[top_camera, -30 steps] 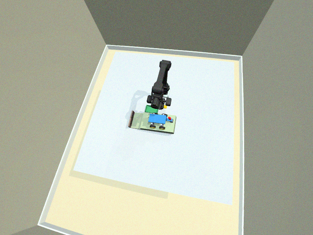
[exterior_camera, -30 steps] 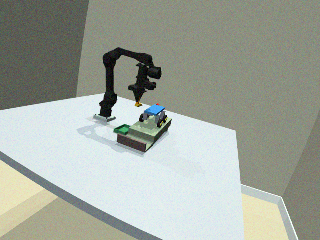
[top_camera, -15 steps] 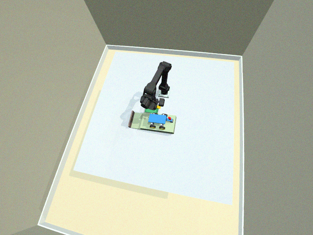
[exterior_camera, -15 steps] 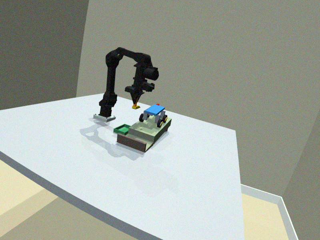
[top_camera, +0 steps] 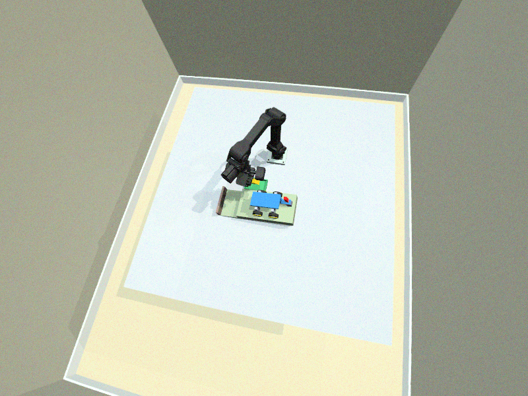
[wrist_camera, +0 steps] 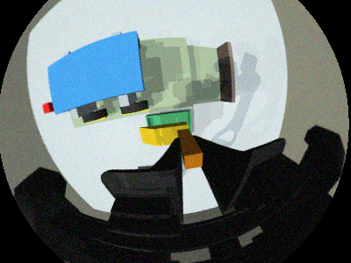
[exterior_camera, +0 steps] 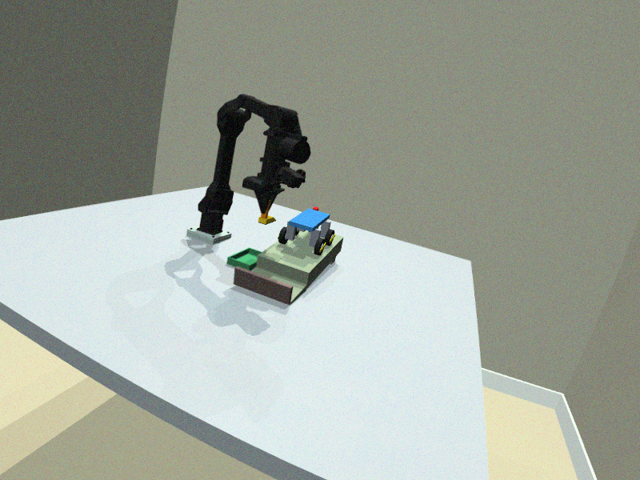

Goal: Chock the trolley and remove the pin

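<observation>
My gripper is shut on the orange handle of the yellow chock and holds it in the air, over the green tray beside the ramp. The blue-topped trolley stands on the upper part of the pale green ramp. The red-headed stop pin sits at the trolley's uphill end. The chock's base is visible.
A brown end wall closes the ramp's low end. The arm's base stands behind the tray. The white table ends in edges all round.
</observation>
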